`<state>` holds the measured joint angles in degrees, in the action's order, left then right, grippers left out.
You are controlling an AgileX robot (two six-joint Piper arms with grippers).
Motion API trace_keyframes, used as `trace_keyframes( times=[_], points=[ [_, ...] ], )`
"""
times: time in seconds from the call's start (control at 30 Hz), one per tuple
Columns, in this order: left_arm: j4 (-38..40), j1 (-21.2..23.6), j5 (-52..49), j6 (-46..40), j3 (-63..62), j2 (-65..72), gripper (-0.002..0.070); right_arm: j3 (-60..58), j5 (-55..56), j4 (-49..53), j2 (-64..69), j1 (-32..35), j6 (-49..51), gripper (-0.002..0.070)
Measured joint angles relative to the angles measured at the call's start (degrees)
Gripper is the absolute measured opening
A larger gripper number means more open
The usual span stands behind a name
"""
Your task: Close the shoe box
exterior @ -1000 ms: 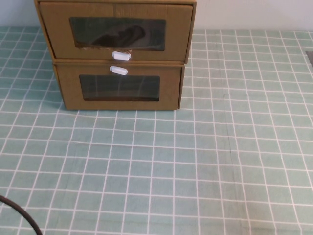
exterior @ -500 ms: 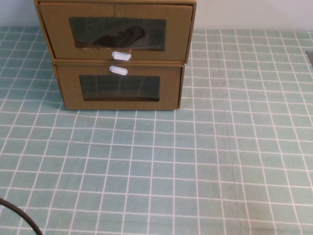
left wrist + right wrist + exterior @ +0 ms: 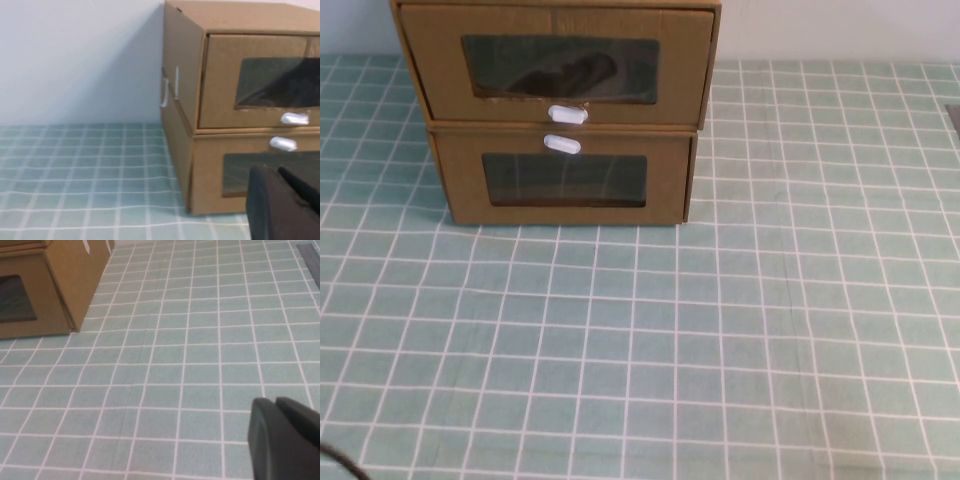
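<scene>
Two matching cardboard boxes are stacked at the table's far left. The upper one is the shoe box (image 3: 560, 65), with its white pull tab (image 3: 567, 114) just below its window; something dark shows behind the window. Its drawer front looks about level with its sleeve in the left wrist view (image 3: 220, 80). My left gripper (image 3: 277, 172) is shut and empty, low in front of the lower box, apart from it. My right gripper (image 3: 275, 402) is shut and empty above the tiled cloth, well to the right of the boxes. Neither gripper shows in the high view.
The lower cardboard box (image 3: 565, 185) has its white tab (image 3: 562, 144) above its window. A green tiled cloth (image 3: 720, 330) covers the table. A white wall stands behind the boxes. A dark strip (image 3: 310, 255) lies at the table's far right edge.
The black cable at the high view's bottom left corner has slid down, almost out of frame. The boxes have not moved.
</scene>
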<state>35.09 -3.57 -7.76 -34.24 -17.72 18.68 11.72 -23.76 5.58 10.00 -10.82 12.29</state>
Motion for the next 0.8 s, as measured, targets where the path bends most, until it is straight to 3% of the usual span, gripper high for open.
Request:
trace_keyframes(
  times=[0.23, 0.47, 0.6, 0.8],
  points=[
    [-26.89, -3.42, 0.66, 8.06, 11.96, -11.15, -0.0005, -0.03, 0.00, 0.10, 0.00, 0.00, 0.00, -0.0013],
    [-30.68, -8.91, 0.74, 10.18, 17.29, -17.39, -0.0005, -0.03, 0.00, 0.13, 0.00, 0.00, 0.00, -0.0013],
    [-31.89, -9.85, -1.16, 20.37, 18.94, -19.17, -0.0005, -0.03, 0.00, 0.13, 0.00, 0.00, 0.00, -0.0013],
    [-38.47, -9.94, -11.88, 36.18, 19.18, -19.17, -0.0005, -0.03, 0.00, 0.13, 0.00, 0.00, 0.00, -0.0013]
  ],
)
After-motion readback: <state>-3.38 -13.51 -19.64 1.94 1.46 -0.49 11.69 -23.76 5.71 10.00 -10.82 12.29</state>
